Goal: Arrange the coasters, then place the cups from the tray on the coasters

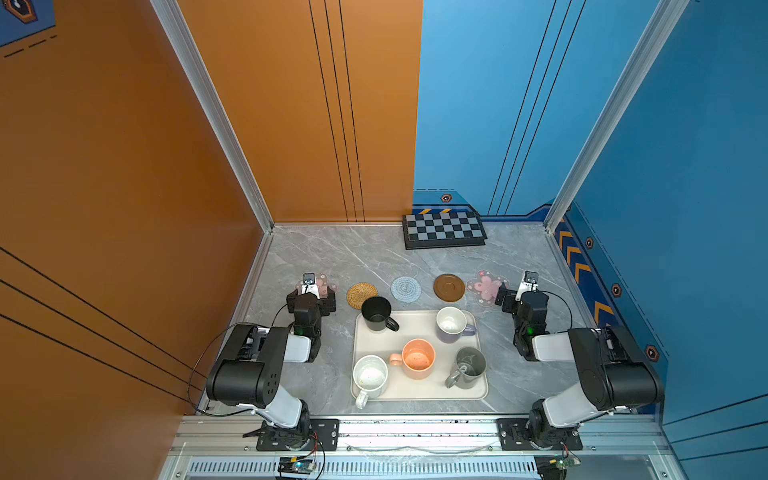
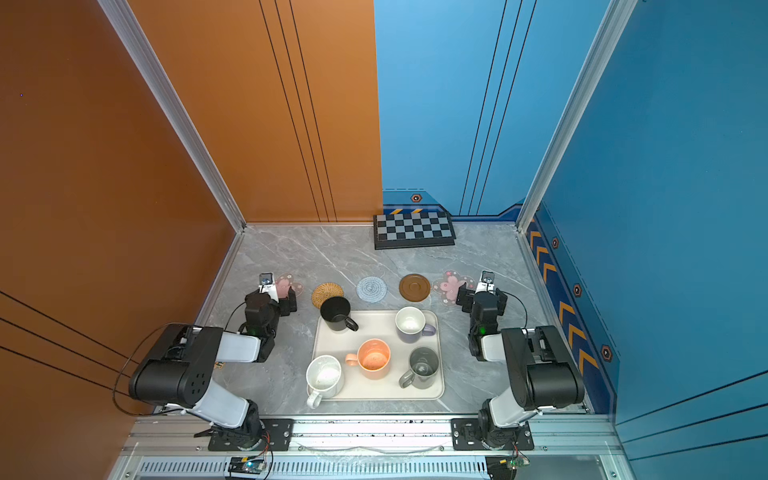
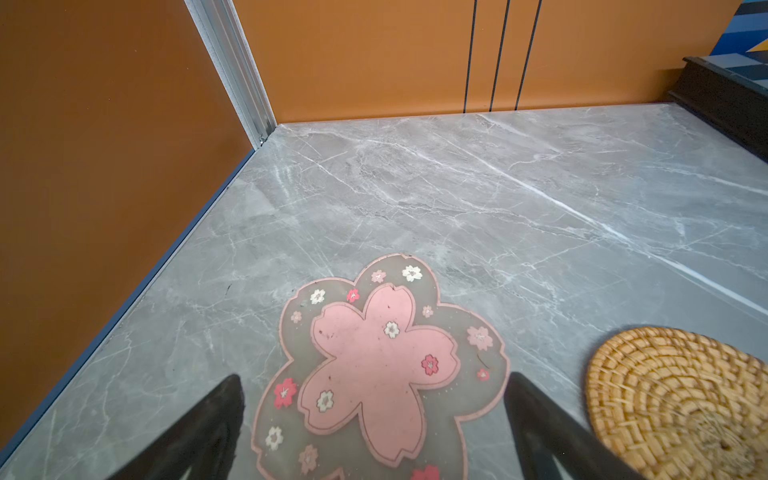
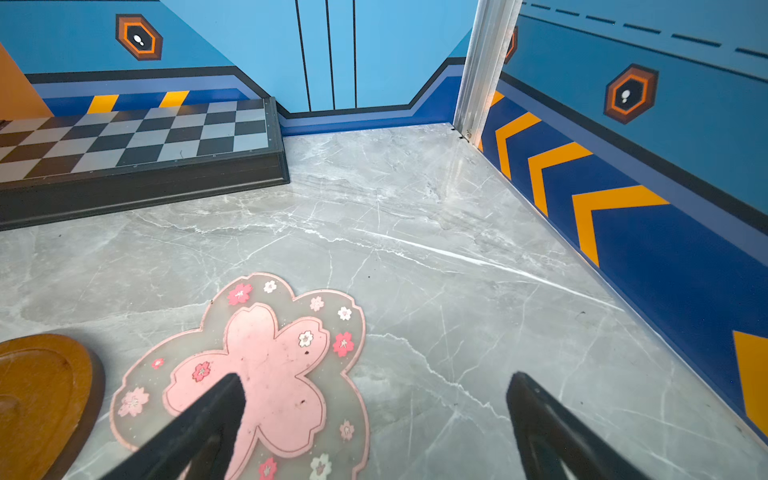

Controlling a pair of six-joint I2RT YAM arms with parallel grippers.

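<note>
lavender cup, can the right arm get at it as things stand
Probably yes: the right hand is open and empty; the lavender cup stands at the far right corner of the tray, handle towards that arm, nothing between.

My left arm [image 1: 266,353] and right arm [image 1: 598,353] both reach forward from their bases, with the elbows bent outward. The left gripper [image 3: 374,378] tilts down, its jaws spread wide and holding nothing. The right gripper [image 4: 376,376] mirrors it, also wide and empty.
</note>
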